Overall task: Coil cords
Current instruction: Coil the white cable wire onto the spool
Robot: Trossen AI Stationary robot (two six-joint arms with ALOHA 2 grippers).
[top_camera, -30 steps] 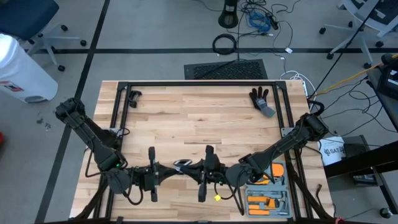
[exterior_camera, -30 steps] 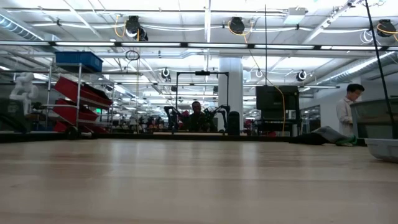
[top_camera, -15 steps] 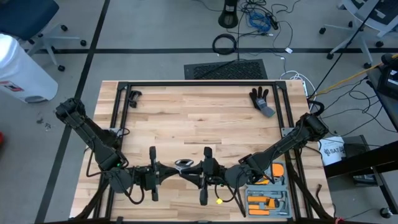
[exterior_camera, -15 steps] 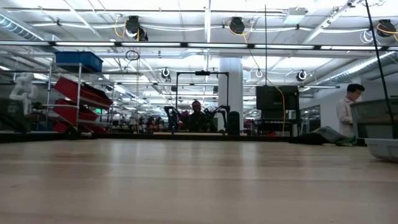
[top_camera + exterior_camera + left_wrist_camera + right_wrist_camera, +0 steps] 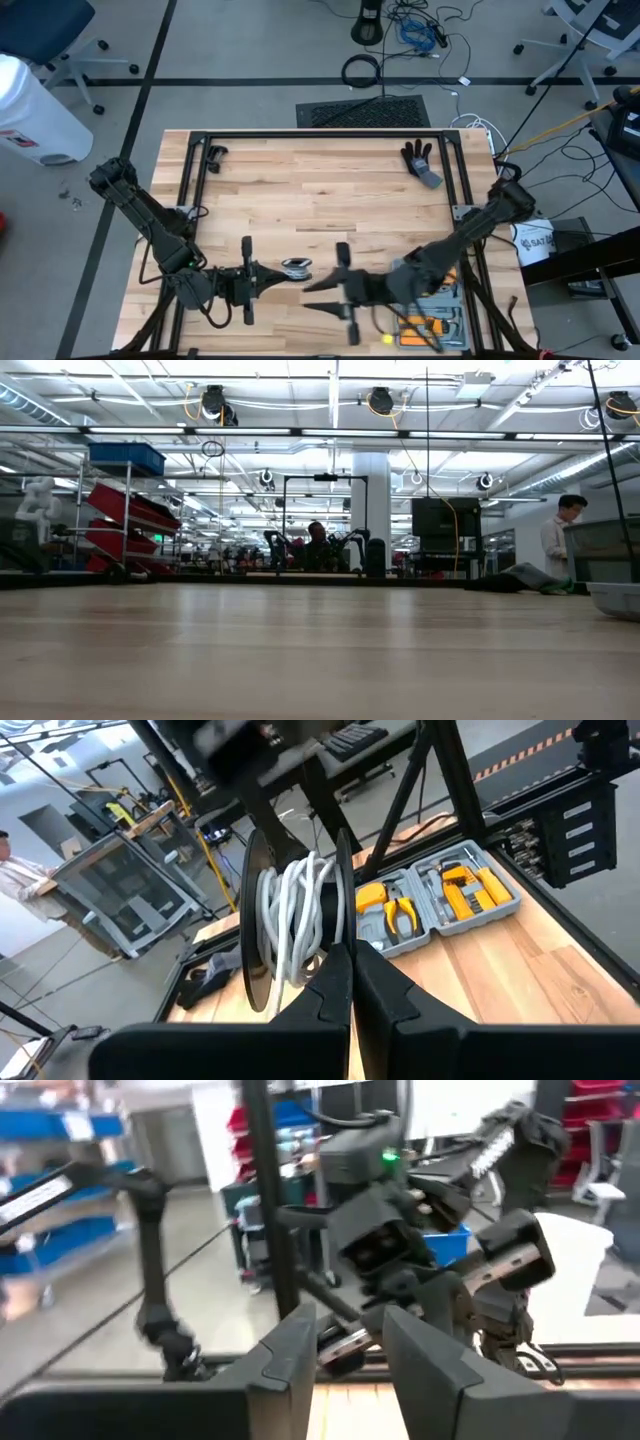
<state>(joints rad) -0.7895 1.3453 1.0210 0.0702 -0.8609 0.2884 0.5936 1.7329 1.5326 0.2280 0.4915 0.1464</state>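
The cord is wound in white turns on a small black reel (image 5: 295,920), which hangs above the table near its front edge (image 5: 295,267). My left gripper (image 5: 272,272) is shut on the reel and points level toward the table's right. My right gripper (image 5: 312,300) stands open a little to the near right of the reel, facing it and touching nothing. In the right wrist view its two fingers (image 5: 285,1365) stand apart, with the left gripper beyond them. The low view shows neither gripper. My left gripper pinches the rim of one black disc of the reel (image 5: 338,948) between its two fingers (image 5: 335,1005). The fingers come level from the table's left. The reel is lifted clear of the table, with the white turns lying between its two discs.
An open tool case (image 5: 430,315) with orange tools lies at the near right. A black glove (image 5: 420,160) lies at the far right, and a small black object (image 5: 213,155) at the far left. A black frame (image 5: 320,133) borders the table. A person (image 5: 558,535) stands in the room beyond.
My right gripper has opened and let go of the reel. It has drawn back toward the table's near right and rolled at the wrist. The reel stays in my left gripper, which has kept still.
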